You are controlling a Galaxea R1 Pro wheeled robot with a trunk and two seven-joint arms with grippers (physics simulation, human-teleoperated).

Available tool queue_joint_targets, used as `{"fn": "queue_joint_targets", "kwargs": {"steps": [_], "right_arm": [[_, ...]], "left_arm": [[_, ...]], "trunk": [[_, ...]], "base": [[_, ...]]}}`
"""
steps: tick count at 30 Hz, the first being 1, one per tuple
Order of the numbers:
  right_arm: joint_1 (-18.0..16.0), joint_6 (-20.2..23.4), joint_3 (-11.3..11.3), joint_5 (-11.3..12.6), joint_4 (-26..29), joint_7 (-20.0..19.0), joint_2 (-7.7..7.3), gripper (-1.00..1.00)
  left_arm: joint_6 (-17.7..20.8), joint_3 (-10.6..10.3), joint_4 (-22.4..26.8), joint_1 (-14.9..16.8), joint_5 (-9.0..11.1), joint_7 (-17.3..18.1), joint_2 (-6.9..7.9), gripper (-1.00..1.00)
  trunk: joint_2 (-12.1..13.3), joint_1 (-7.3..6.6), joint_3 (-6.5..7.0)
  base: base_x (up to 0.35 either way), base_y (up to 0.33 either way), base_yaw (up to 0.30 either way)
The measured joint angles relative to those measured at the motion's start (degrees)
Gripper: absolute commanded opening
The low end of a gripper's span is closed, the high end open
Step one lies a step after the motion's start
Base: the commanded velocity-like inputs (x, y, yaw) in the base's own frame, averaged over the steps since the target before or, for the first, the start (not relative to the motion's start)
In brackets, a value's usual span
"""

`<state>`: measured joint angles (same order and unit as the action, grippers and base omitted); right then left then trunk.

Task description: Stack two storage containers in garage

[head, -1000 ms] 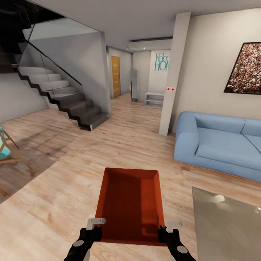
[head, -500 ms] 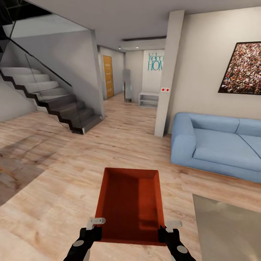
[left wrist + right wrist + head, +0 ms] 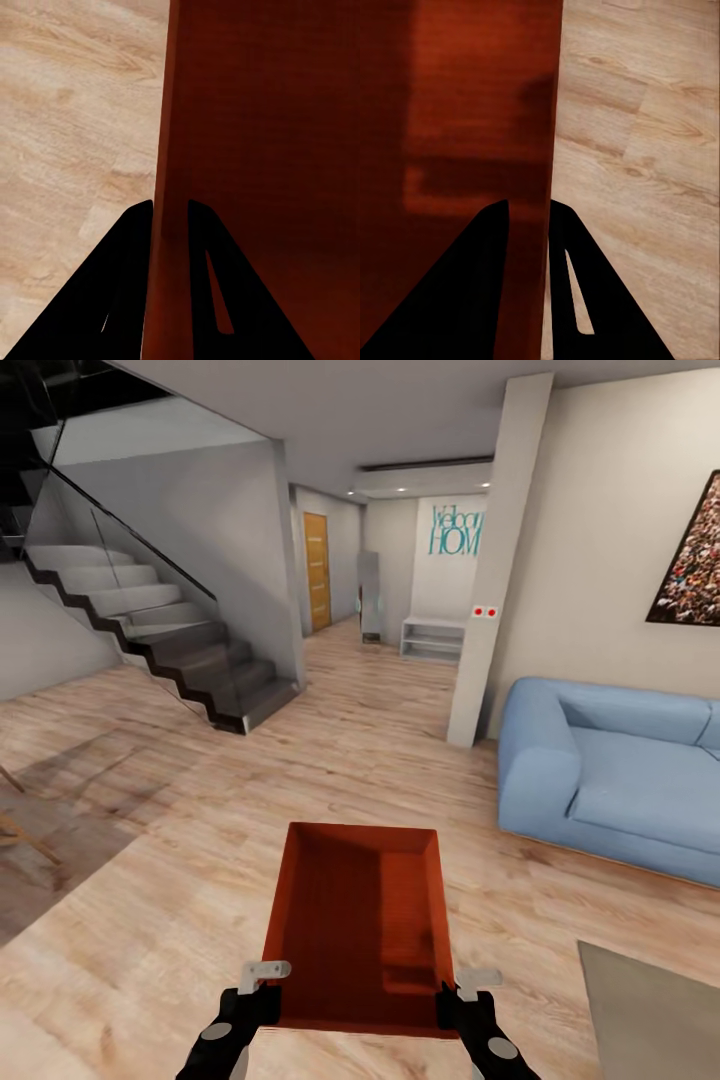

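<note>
Living rm, light wood-plank flooring (image 3: 150, 920); stairs (image 3: 170, 650), blue sofa (image 3: 610, 780), hallway ahead. Task at early transit stage: one storage container (image 3: 360, 925) lifted, carried in front of robot between both arms; garage not reached, stacking not begun. Container rust-red, open-top, empty, level. Left gripper (image 3: 170, 217) pinching near-left wall, right gripper (image 3: 529, 217) pinching near-right wall.

The blue sofa (image 3: 610, 775) runs off the right edge; the far teal wall lettering (image 3: 455, 532) is half hidden behind the pillar (image 3: 495, 560).
</note>
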<state>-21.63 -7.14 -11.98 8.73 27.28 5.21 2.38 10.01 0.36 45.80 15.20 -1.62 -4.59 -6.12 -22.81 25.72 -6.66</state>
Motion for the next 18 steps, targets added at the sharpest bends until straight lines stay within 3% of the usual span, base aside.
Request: {"fn": "queue_joint_targets", "kwargs": {"steps": [18], "right_arm": [[0.00,-0.15,0.00,0.01,-0.03,0.01,0.00,-1.00]], "left_arm": [[-0.15,0.07,-0.04,0.00,-0.07,0.05,-0.02,-1.00]], "trunk": [[0.00,0.00,0.00]], "base": [[0.328,0.092,0.000]]}}
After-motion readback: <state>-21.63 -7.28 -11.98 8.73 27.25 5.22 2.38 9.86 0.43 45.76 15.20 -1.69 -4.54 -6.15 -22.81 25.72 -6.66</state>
